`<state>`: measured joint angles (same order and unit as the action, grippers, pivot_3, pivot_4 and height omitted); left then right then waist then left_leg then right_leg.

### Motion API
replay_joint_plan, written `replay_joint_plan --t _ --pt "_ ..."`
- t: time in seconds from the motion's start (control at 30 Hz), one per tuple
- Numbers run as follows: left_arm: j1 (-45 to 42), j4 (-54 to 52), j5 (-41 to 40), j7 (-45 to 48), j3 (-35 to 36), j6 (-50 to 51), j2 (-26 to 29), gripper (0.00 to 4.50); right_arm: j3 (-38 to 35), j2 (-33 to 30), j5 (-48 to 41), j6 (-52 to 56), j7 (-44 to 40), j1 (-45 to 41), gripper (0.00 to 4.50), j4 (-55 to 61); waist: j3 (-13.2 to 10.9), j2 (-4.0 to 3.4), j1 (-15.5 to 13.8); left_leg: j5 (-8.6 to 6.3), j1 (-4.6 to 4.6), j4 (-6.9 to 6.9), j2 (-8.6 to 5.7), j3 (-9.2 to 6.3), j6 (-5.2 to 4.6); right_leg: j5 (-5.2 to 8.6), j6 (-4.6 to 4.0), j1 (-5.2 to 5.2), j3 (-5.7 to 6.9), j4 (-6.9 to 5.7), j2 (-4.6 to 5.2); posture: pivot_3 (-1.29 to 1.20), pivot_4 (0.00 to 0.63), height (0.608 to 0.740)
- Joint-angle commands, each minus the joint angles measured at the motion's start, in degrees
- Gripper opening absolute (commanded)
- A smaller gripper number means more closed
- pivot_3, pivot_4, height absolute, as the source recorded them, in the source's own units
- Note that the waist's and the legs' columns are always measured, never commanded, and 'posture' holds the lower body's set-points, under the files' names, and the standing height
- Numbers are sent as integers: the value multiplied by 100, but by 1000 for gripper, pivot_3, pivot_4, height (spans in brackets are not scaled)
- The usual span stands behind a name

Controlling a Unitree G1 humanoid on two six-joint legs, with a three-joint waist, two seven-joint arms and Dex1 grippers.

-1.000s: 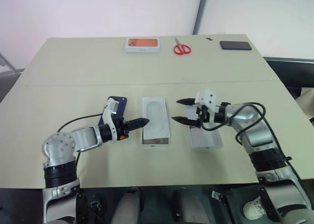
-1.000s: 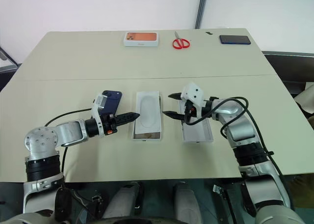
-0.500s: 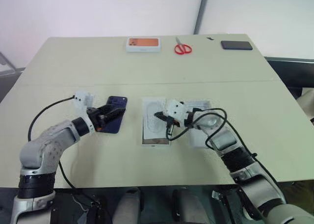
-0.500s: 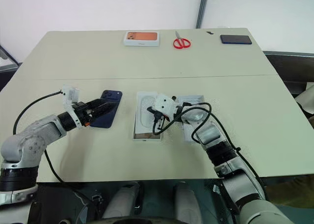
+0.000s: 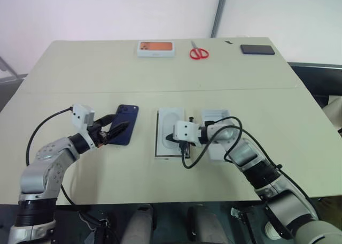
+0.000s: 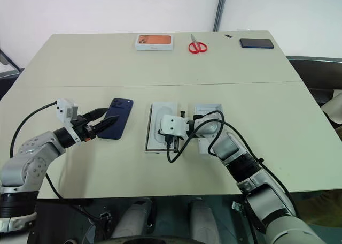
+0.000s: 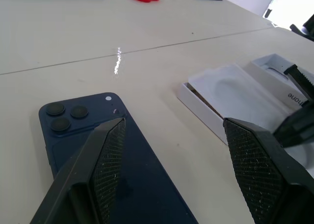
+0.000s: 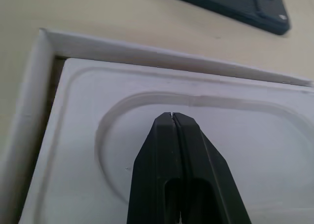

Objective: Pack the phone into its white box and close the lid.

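Tabletop (image 5: 224, 73), beige, carrying the following:

Phone (image 5: 124, 131): dark navy, back up, camera cluster at its far corner, lying flat left of the white box (image 5: 170, 132) and apart from it.

White box: open, at centre, a white insert (image 7: 234, 90) with an oval recess sitting in it.

Lid (image 5: 219, 139): lying just right of the box, partly behind the right arm.

Left end effector (image 5: 114, 131): fingers spread apart, poised over the phone's near end, gripping nothing.

Right end effector (image 8: 171, 117): fingers pressed together, empty, tip over the insert's oval recess.

Far edge: white box with an orange picture (image 5: 156, 48), red scissors (image 5: 199, 52), black phone (image 5: 257, 49)
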<state>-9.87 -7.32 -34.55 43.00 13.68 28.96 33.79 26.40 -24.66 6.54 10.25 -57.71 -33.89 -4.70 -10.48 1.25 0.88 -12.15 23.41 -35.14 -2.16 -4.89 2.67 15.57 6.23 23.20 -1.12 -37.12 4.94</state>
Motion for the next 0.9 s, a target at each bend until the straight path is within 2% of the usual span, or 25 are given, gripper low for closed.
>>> replay_joint_plan --t 0.03,0.23,0.6,0.8,0.9 --pt "-84 -73 43 16 74 -163 12 3377 52 -72 -109 203 -238 113 43 433 0 0 -1 0 0 0 0 -1 0 0 0 0 0 0 0 0 150 740" --pt "-140 17 69 -39 87 -183 -6 3377 -62 62 -358 203 -368 207 43 660 0 0 1 0 0 0 0 -1 0 0 0 0 0 0 0 0 150 740" --pt "-152 5 157 -72 45 -215 -75 3377 -440 495 -316 -248 426 -152 43 92 0 0 7 0 0 0 -1 -2 0 0 1 2 -1 -3 -3 0 150 740" --pt "-154 260 298 -44 95 -139 147 3377 -522 265 -118 -433 624 -340 43 -350 0 0 7 0 0 0 -2 1 0 -1 0 2 0 -3 -3 0 150 740" --pt "-312 569 308 -166 105 206 286 3377 -630 462 -220 -358 827 -406 43 -406 0 0 27 0 -1 1 -2 1 0 0 0 3 -1 -3 -11 0 150 740"
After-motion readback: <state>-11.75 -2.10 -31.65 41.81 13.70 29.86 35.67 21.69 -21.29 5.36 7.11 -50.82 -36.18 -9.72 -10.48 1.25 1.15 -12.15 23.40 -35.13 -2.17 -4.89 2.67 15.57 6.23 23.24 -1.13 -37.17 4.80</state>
